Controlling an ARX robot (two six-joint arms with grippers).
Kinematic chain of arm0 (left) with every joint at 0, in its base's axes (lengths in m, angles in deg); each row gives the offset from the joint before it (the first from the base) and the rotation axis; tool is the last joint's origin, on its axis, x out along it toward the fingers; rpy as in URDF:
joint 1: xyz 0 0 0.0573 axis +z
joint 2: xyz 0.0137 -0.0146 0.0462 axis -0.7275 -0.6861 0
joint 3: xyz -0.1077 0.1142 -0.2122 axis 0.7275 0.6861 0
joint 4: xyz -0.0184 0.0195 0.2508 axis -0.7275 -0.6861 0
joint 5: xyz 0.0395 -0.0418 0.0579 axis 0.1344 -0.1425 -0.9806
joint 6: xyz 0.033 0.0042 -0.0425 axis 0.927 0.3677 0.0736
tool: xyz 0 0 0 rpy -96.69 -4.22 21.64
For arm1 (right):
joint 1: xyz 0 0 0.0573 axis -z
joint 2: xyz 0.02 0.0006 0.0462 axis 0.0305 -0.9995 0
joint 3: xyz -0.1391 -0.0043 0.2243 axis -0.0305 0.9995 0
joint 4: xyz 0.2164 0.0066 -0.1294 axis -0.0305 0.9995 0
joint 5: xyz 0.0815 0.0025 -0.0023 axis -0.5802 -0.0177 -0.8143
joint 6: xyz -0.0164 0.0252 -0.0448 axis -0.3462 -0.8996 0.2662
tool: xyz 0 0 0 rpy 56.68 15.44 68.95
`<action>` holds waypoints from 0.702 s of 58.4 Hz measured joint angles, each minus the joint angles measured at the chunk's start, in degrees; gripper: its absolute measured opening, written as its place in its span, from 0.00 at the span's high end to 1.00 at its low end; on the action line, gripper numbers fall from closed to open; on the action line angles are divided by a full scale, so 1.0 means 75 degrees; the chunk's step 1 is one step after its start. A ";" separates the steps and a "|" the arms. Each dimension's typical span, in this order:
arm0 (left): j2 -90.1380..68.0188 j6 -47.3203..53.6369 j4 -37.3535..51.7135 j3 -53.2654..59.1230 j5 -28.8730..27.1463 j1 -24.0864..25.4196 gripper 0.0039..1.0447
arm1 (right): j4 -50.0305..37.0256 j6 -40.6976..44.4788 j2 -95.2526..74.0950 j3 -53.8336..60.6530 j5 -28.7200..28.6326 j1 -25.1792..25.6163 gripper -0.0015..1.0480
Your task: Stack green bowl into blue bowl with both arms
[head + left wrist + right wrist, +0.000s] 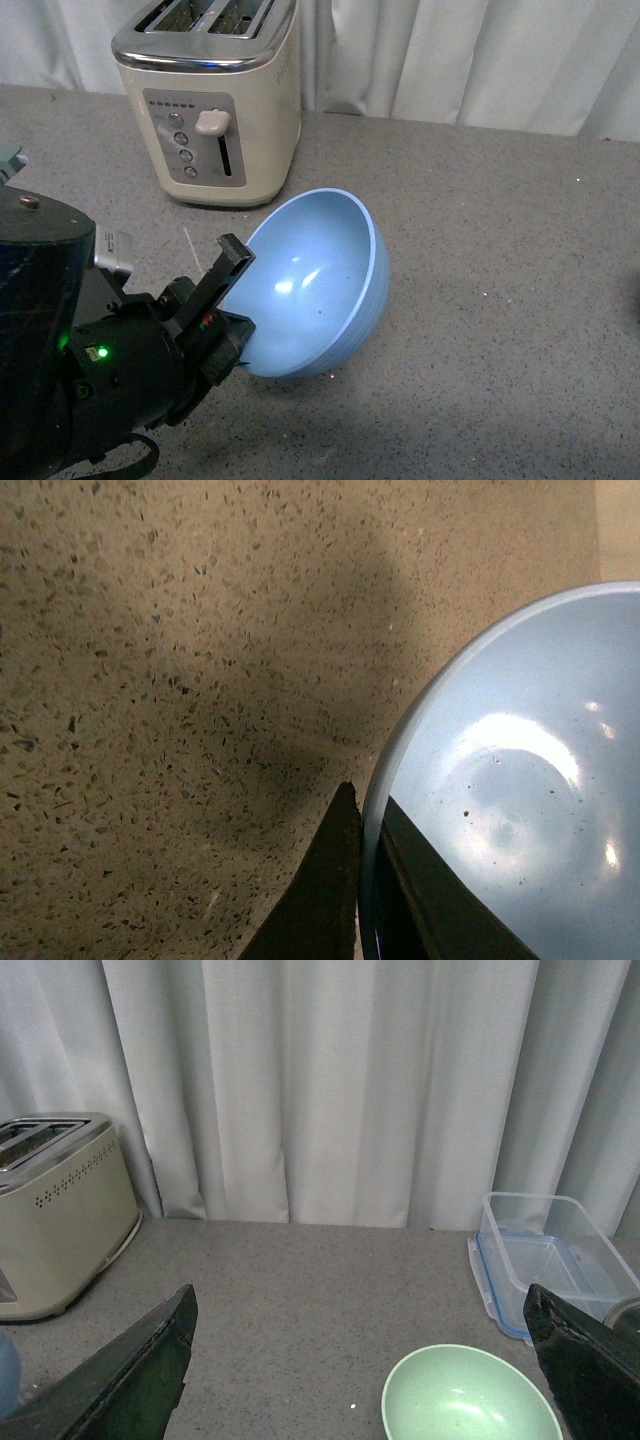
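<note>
So our left gripper [233, 303] is clamped on the rim of the blue bowl [320, 280] (one jaw inside, one outside), bowl tilted at about 5 o'clock from the toaster [215, 90], while our right gripper [360, 1305] hangs spread wide facing the green bowl [470, 1402], upright beside a clear container [555, 1260].

Dark fingers [325, 900] pinch the rim of the blue bowl [520, 780] — one inside, one outside — above speckled counter [150, 680]
</note>
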State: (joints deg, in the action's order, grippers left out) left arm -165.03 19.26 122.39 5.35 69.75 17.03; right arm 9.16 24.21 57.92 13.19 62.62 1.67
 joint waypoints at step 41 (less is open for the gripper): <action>-0.0635 -0.1125 0.1408 0.0326 0.0119 -0.1515 0.96 | 0.0000 0.0000 0.0000 0.0000 0.0000 0.0000 0.09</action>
State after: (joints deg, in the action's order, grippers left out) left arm -169.79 10.82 132.95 7.80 70.65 5.66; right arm 9.16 24.21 57.92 13.19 62.62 1.67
